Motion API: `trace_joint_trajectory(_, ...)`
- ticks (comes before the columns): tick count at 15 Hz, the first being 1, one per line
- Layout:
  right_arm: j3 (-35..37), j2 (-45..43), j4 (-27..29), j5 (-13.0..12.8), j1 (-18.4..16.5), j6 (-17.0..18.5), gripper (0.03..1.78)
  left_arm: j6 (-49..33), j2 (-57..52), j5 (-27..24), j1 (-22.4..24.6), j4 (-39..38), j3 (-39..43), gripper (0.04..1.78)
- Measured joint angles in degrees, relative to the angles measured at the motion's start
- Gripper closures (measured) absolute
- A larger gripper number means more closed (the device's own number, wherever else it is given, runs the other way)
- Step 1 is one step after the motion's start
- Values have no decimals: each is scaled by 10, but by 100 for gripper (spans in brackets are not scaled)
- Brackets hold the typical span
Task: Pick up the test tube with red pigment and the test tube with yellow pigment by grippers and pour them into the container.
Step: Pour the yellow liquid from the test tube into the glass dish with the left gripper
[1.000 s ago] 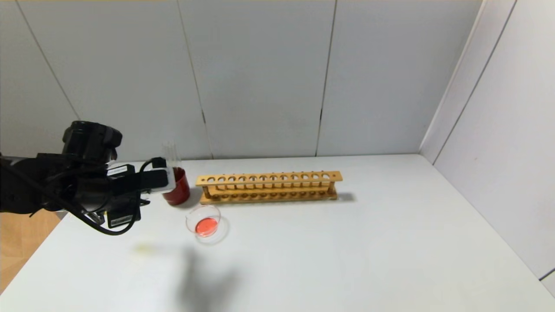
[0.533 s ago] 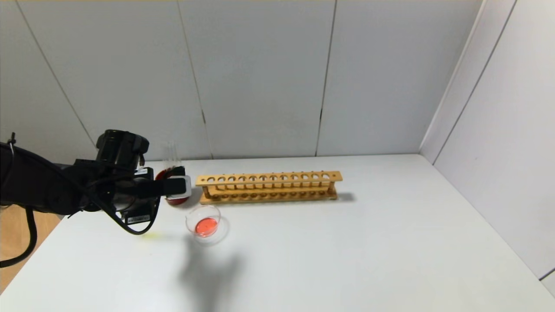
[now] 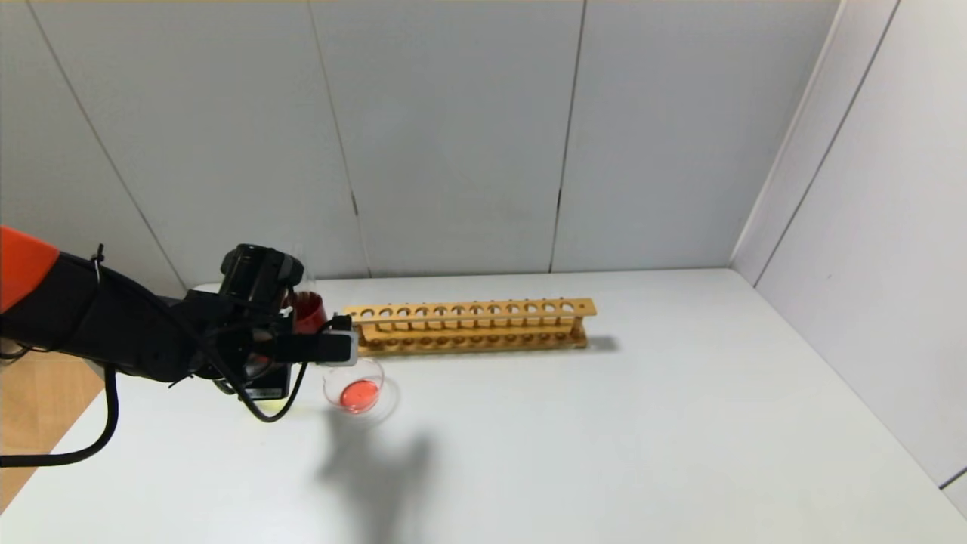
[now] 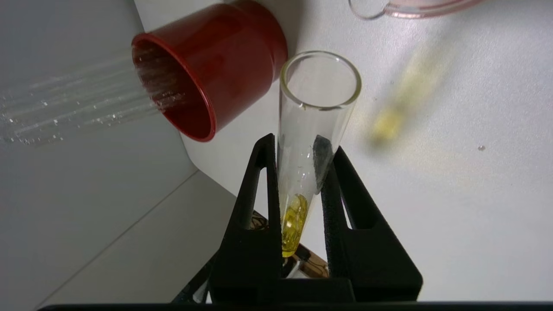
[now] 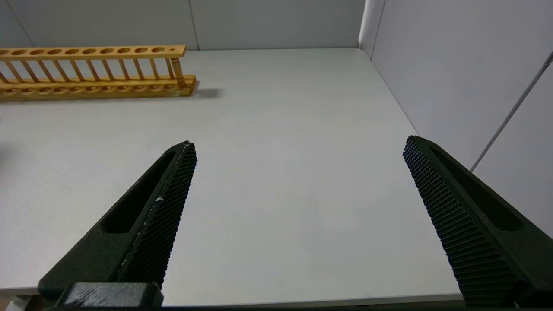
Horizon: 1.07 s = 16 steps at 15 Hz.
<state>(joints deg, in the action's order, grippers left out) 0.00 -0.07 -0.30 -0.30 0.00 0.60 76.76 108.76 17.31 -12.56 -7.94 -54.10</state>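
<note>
My left gripper (image 3: 340, 347) is shut on the test tube with yellow pigment (image 4: 312, 114). It hovers just left of and above the container (image 3: 359, 391), a small clear glass dish with red liquid in it. In the left wrist view my left gripper (image 4: 302, 144) grips the tube at mid-length. Yellow liquid sits in the tube's rounded end, and its open mouth points upwards. The dish's rim (image 4: 410, 8) shows at that view's edge. No tube with red liquid shows. My right gripper (image 5: 298, 144) is open and empty over bare table, out of the head view.
A dark red cup (image 3: 308, 312) with clear tubes stands behind my left gripper and also shows in the left wrist view (image 4: 207, 65). A long wooden tube rack (image 3: 468, 326) lies right of the cup, and its end shows in the right wrist view (image 5: 90, 71). Walls stand behind and to the right.
My left gripper has moved down and a little right with the yellow tube, closer to the dish. The dish and rack have not moved.
</note>
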Motion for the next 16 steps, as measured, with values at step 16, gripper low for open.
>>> trace_joint_trajectory(16, 0, 0, 0, 0, 0, 0, 6, 22, 52, 54, -27, 0, -26, 150)
